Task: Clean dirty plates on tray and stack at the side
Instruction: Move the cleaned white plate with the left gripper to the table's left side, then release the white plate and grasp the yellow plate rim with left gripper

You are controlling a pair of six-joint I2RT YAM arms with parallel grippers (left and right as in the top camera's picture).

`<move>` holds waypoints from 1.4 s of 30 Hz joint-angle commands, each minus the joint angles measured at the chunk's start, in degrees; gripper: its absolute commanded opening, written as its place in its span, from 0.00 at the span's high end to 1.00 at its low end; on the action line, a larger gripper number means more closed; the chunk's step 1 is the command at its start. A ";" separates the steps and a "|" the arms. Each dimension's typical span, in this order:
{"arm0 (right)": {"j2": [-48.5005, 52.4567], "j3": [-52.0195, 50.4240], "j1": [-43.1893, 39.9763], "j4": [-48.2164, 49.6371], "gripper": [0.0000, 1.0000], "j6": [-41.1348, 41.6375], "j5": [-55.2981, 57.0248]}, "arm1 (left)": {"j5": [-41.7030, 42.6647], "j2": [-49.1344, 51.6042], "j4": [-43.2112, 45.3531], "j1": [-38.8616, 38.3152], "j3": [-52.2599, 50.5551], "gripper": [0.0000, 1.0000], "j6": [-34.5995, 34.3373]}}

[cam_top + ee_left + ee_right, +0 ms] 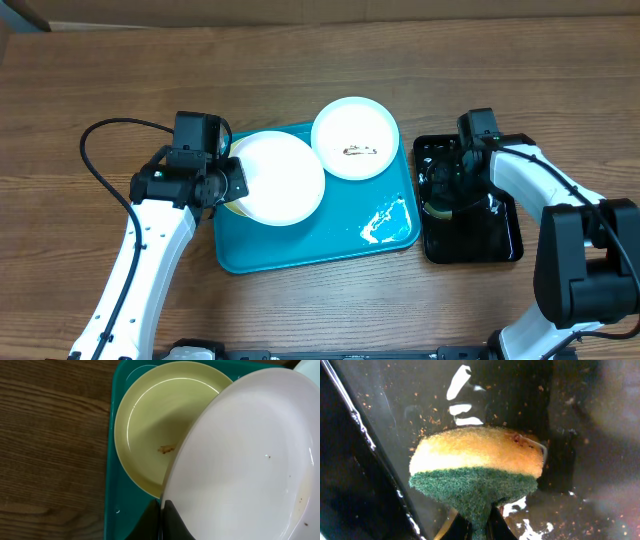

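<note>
Pinches the rim of a stiff, light, probably slippery white plate (282, 178) in the closed left hand (162, 517), tilted over the yellow plate (150, 435) on the blue tray (300, 255), with the right hand (480, 526) clamped on the soft sponge (475, 455).

overhead: looking straight down on whole table (60, 90) | left wrist: looking down close on white plate (250, 450) and tray (111, 485), both shared with overhead | right wrist: looking very near at sponge (475, 455)
</note>
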 commanded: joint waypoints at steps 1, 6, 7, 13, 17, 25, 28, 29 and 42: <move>0.24 3.04 -0.17 -2.19 0.96 -1.03 0.76 | -1.29 -1.20 0.04 0.68 2.03 0.96 -1.49; -4.96 6.54 -0.20 -4.35 0.96 -1.07 1.03 | -3.87 -1.20 0.07 5.60 2.23 0.96 -5.11; -6.03 6.58 -0.17 -4.35 0.96 -1.07 1.05 | -3.69 -1.20 0.09 7.06 2.23 0.96 -5.79; -8.90 6.54 -0.20 -7.13 0.96 -1.09 1.03 | -4.13 -0.96 1.33 19.39 2.21 0.96 -6.86; -8.90 6.51 -0.17 -8.04 0.96 -1.09 1.03 | -7.52 0.28 3.28 26.05 2.21 0.96 -8.04; -8.90 6.51 -0.17 -9.73 0.96 -1.31 1.03 | -6.29 5.53 7.37 36.37 2.21 0.96 -11.52; -8.90 6.51 -0.17 -9.73 0.96 -1.31 1.03 | -6.27 7.80 9.01 37.53 2.21 0.96 -11.45; -8.90 6.51 -0.17 -9.77 0.96 -1.29 1.03 | -6.32 9.11 9.38 37.81 2.21 0.96 -11.04; -8.90 6.51 -0.17 -10.01 0.96 -1.29 1.03 | 2.34 14.53 13.60 37.83 2.47 0.59 -5.07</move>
